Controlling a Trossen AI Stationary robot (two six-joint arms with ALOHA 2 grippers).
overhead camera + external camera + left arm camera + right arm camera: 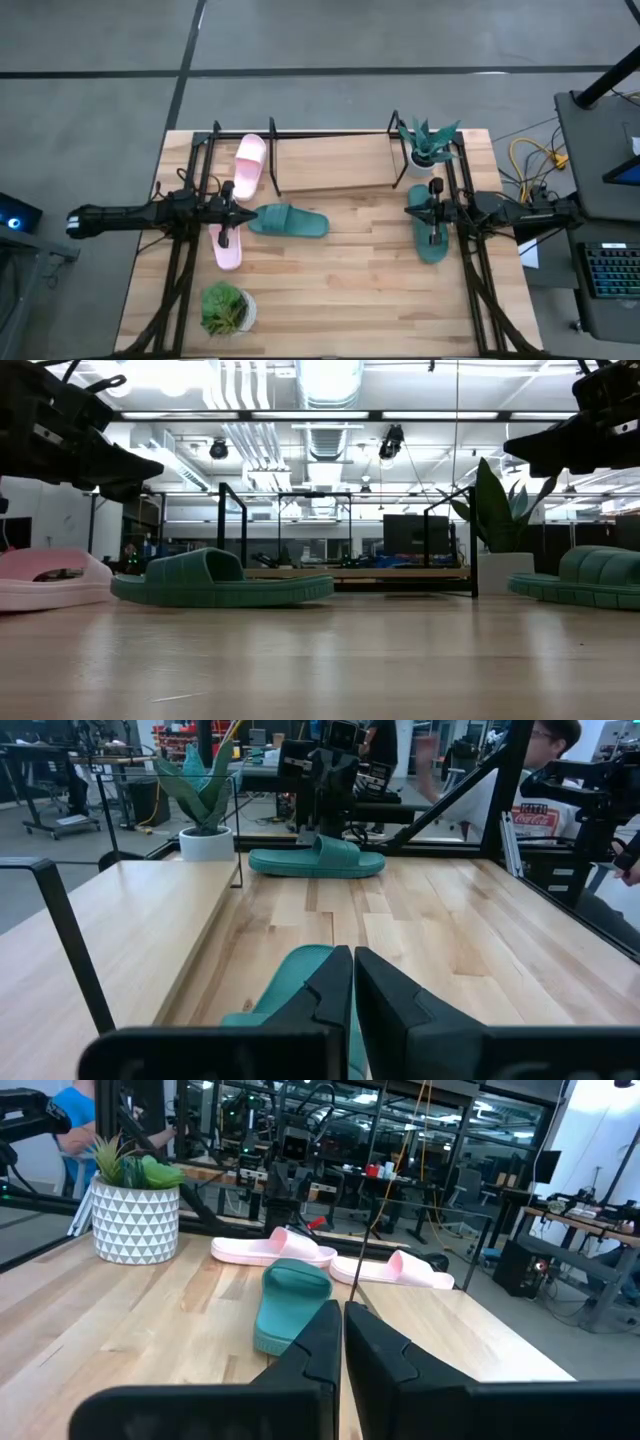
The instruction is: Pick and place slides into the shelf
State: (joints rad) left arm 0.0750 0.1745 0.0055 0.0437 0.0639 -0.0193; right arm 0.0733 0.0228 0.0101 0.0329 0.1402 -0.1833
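Two teal slides lie sole-down on the table: one (288, 220) left of the middle, the other (432, 232) at the right. One pink slide (225, 245) lies under my left arm. The other pink slide (248, 165) lies at the left end of the shelf (335, 165); whether it is inside the shelf I cannot tell. My left gripper (245, 213) hangs shut above the table, its tips over the left teal slide's (300, 975) near end. My right gripper (410, 212) hangs shut above the right teal slide, pointing across the table at the left one (290, 1300).
A leafy plant in a patterned pot (228, 308) stands at the near left. A spiky plant in a white pot (428, 150) stands by the shelf's right end. Black arm-mount frames run along both table sides. People show beyond the table in the left wrist view.
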